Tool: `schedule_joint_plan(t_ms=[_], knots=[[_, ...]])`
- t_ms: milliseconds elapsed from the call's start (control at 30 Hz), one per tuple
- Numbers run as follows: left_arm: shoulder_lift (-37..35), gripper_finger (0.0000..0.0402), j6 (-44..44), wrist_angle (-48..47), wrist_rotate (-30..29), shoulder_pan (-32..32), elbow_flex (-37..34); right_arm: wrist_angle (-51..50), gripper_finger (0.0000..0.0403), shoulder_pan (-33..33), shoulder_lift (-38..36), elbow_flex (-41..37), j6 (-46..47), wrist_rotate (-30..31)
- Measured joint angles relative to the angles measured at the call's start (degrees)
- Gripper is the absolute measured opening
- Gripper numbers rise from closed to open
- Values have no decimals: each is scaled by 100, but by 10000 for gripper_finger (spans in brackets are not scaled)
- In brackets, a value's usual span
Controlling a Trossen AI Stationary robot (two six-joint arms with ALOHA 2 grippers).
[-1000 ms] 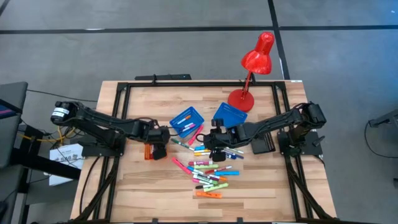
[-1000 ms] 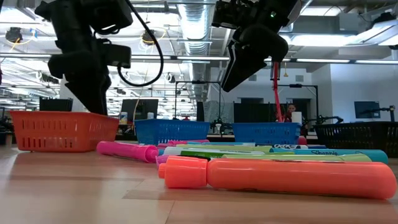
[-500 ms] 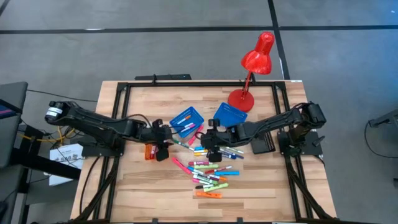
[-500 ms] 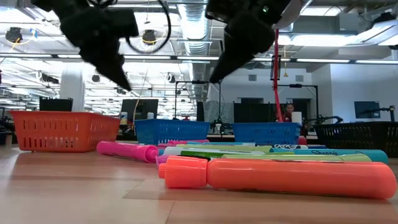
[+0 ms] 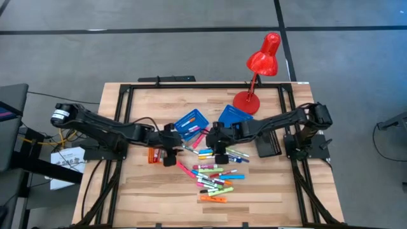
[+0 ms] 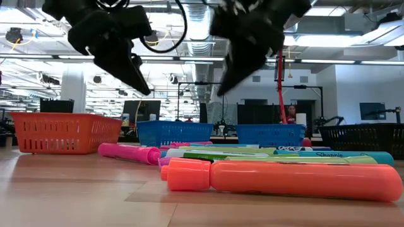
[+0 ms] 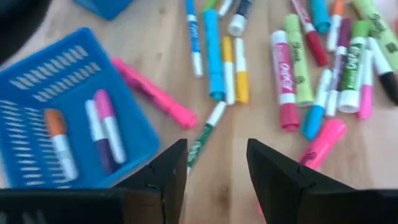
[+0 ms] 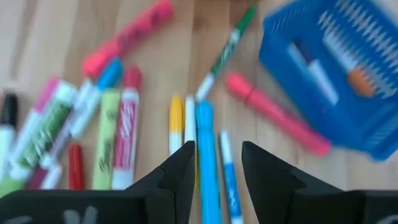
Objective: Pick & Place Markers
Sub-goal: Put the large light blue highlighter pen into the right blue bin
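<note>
Many markers (image 5: 213, 175) in pink, green, blue, orange and yellow lie flat in a loose pile on the wooden table. My left gripper (image 7: 216, 168) hovers open above the pile's left edge, beside a blue tray (image 7: 68, 118) holding three markers. A green marker (image 7: 202, 134) lies on the table below its gap. My right gripper (image 8: 217, 165) hangs open over the pile's far part, above a light blue marker (image 8: 208, 155). In the low view both grippers (image 6: 142, 85) (image 6: 224, 88) slant down well clear of the table.
A second blue tray (image 5: 235, 116) and a red desk lamp (image 5: 257, 70) stand at the far right. An orange tray (image 5: 152, 154) sits beside my left gripper, a black tray (image 5: 267, 147) under my right arm. Bare wood lies along the near edge.
My left gripper has risen from pointing down at the orange tray, tipped to a slant and gone toward the table's right, to the marker pile. My right gripper has shifted a little toward the table's left above the pile. The markers on the table lie as before.
</note>
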Motion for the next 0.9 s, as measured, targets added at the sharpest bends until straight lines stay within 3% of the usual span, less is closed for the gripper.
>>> schedule_joint_plan(t_ms=[200,600,900], knots=[[374,163,-4,459,666,-2,0,245,123,-103,2,-609,-27,-18],[346,163,-2,537,460,9,-1,752,121,-208,46,-857,-105,-606],[228,163,-4,571,460,9,0,853,121,-216,922,-758,-358,-616]])
